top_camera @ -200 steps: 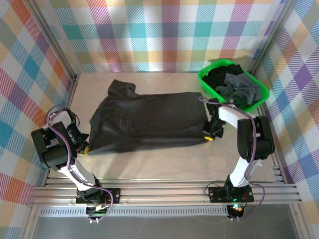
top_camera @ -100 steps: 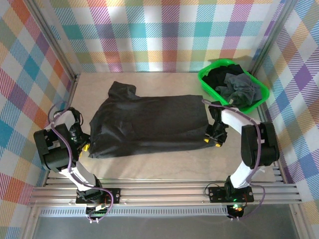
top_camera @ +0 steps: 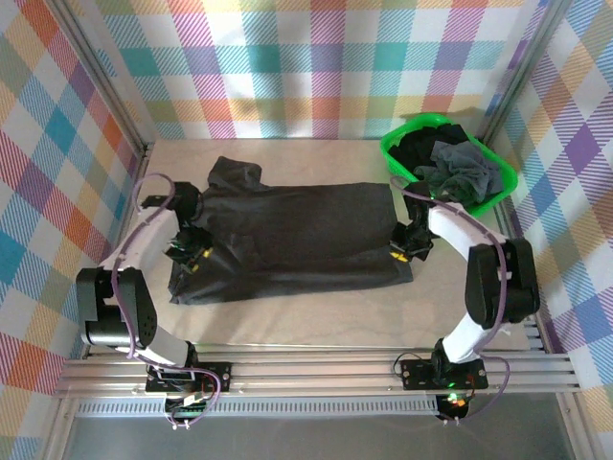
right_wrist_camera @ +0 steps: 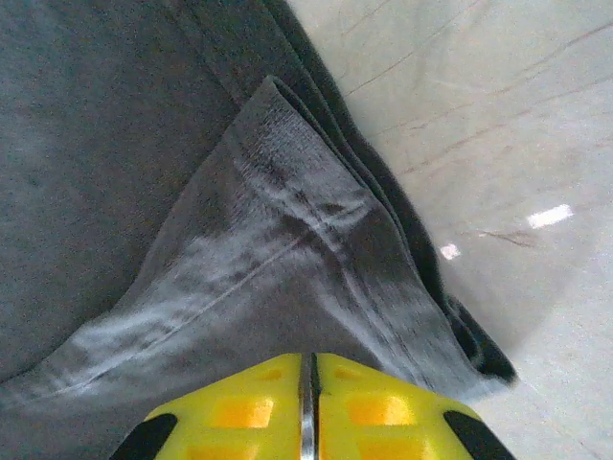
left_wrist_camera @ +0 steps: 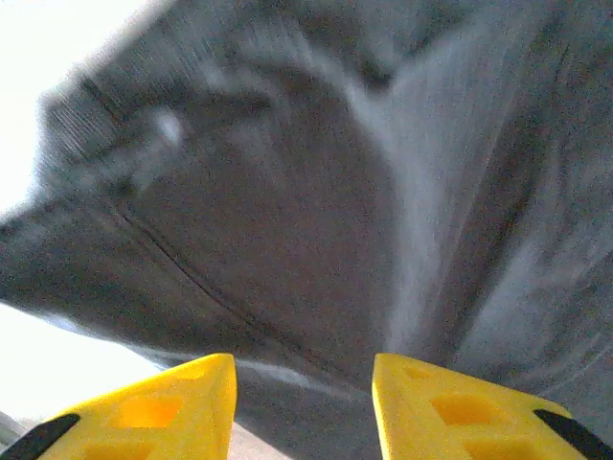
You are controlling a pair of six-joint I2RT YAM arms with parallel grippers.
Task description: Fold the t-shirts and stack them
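Left gripper [top_camera: 192,256], its yellow fingers [left_wrist_camera: 163,407] spread apart and holding nothing, hovers over the left side of the charcoal t-shirt [top_camera: 287,235], having swung inward from the garment's near-left corner a second ago. Right gripper [top_camera: 400,253] is just above the shirt's right edge, with no cloth in its closed fingers [right_wrist_camera: 249,407]. The shirt lies spread between the two hands on the pale table [top_camera: 316,316]. Just beyond the right gripper, a green basket [top_camera: 500,195] holds more crumpled dark t-shirts [top_camera: 458,168]. Plaid walls [top_camera: 316,67] ring the table.
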